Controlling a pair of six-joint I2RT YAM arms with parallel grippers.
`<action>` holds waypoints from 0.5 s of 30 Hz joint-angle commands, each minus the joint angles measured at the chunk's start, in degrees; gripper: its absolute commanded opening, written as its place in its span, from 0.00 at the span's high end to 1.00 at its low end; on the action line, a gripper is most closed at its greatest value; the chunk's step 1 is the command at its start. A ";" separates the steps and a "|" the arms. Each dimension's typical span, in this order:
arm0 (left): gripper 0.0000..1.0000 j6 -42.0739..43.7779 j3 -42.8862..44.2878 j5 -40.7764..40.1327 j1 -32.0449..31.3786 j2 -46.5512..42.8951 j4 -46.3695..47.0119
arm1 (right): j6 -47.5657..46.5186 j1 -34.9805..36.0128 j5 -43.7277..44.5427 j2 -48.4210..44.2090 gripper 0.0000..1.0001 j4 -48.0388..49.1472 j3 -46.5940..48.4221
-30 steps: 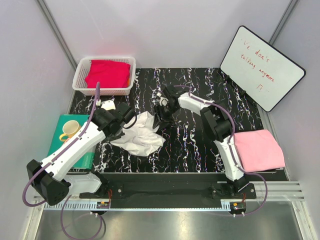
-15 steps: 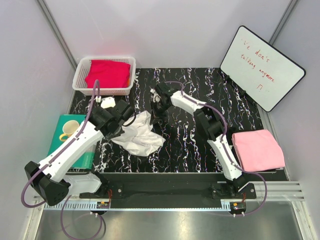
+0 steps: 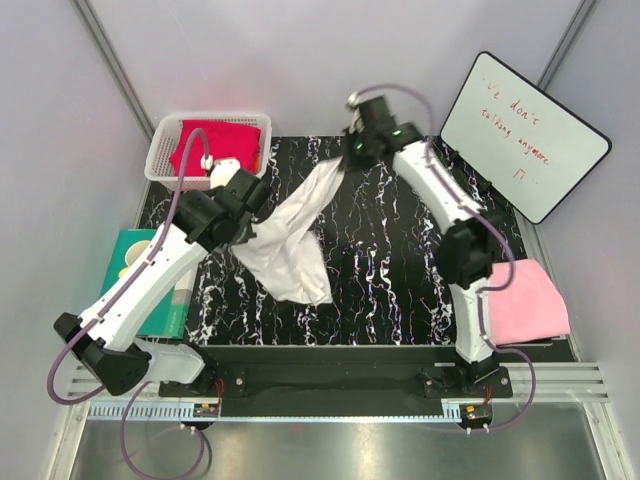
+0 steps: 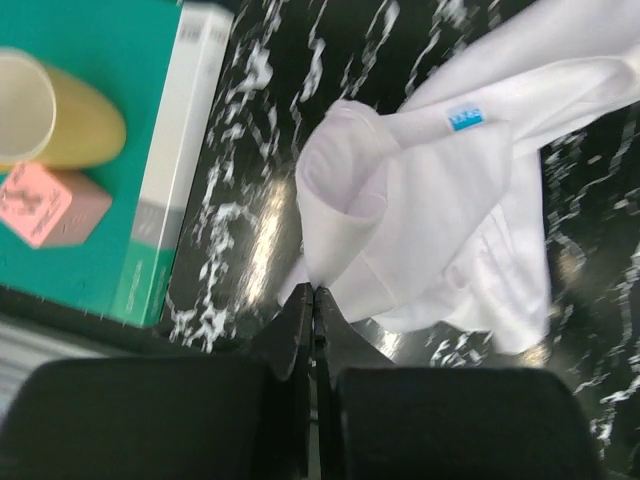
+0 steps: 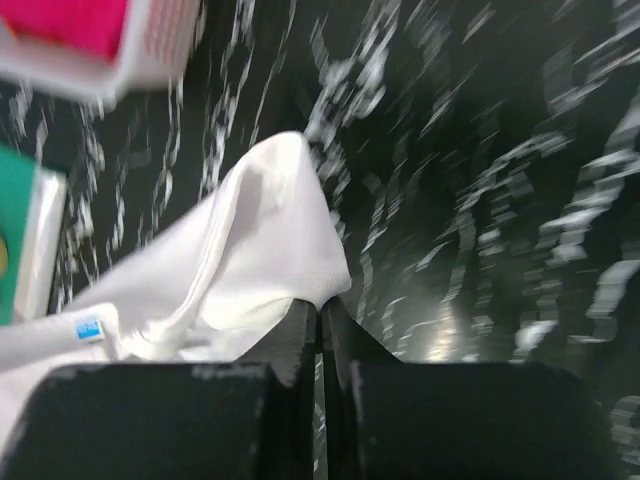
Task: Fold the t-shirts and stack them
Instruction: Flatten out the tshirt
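The white t-shirt (image 3: 290, 235) with a small blue neck label (image 4: 463, 118) hangs stretched between both grippers above the black marbled table (image 3: 400, 290). My left gripper (image 3: 247, 207) is shut on one edge of it (image 4: 340, 250). My right gripper (image 3: 350, 160) is shut on another edge (image 5: 270, 230), raised high toward the back. The crimson red t-shirt (image 3: 213, 147) lies in the white basket (image 3: 160, 150) at the back left. The pale pink t-shirt (image 3: 525, 300) lies folded at the right edge.
A teal-green book (image 3: 130, 290) at the left carries a yellow mug (image 4: 60, 115) and a pink block (image 4: 50, 205). A whiteboard (image 3: 525, 135) leans at the back right.
Both grippers have lifted the white shirt off the table. The right arm swung up and back to the right, and the crumpled shirt is now pulled out long between the grippers.
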 commanded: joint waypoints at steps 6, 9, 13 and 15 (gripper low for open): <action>1.00 10.87 8.49 -2.39 0.01 2.80 15.09 | -9.17 -4.59 19.56 -20.06 1.00 -0.19 7.07; 1.00 10.18 6.12 -2.22 1.40 3.15 15.01 | -10.67 -4.59 20.37 -20.95 1.00 -0.19 5.49; 1.00 7.63 -1.33 0.51 5.36 0.43 15.01 | -10.85 -4.59 21.42 -19.98 1.00 -0.54 3.82; 1.00 7.10 -3.55 1.12 7.82 -2.20 14.92 | -10.50 -4.59 21.86 -19.54 1.00 -0.45 3.99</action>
